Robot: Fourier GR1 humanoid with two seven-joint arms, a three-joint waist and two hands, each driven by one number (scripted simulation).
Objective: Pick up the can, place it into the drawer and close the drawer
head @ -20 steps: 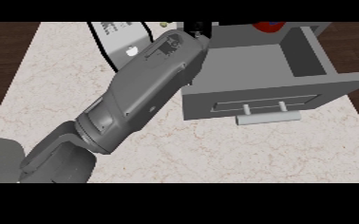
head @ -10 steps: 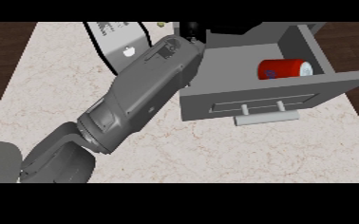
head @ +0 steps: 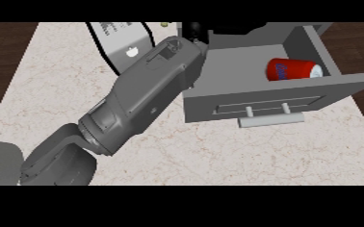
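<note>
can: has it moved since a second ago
Yes. The can has moved from the far end of the drawer toward its front panel, and now lies inside the drawer.

Kitchen counter, folks: pale, veined stone countertop [head: 235, 149] spreads out below the left hand [head: 193, 31]. Just right of that hand a grey cabinet drawer [head: 206, 101] stands pulled out, its bar handle [head: 271, 120] facing us. Left of the hand sits a white slab [head: 124, 53], possibly a small appliance. Further left, past the counter's edge, there's dark wood floor [head: 10, 43].
</note>
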